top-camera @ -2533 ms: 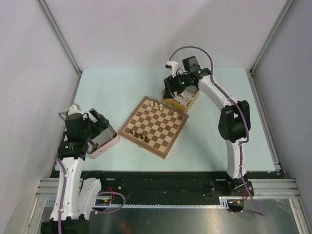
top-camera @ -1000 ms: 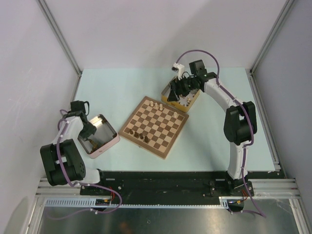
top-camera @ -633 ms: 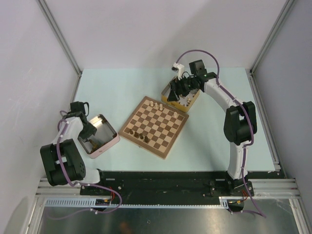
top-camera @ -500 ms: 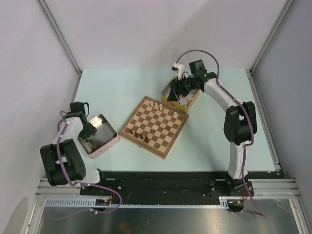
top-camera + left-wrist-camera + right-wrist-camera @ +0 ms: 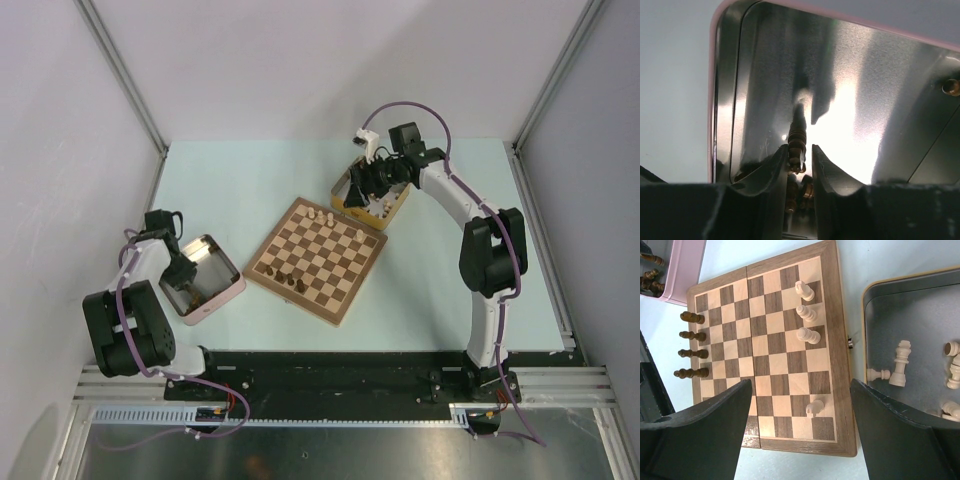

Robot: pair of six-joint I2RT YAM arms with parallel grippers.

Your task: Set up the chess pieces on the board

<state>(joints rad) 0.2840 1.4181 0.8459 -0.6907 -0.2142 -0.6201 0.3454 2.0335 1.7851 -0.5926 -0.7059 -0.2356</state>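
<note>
overhead sees whole board (image 5: pixel 316 260), right wrist close above it

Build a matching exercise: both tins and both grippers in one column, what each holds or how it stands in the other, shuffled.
Column one:
1 pink tin
2 yellow tin
3 left gripper
4 right gripper

Column two:
A open wide, nothing between the fingers
B pale pieces lie inside
C fingers either side of a dark piece
D dark pieces lie inside

Pairs: 1-D, 2-B, 3-C, 4-A.
</note>
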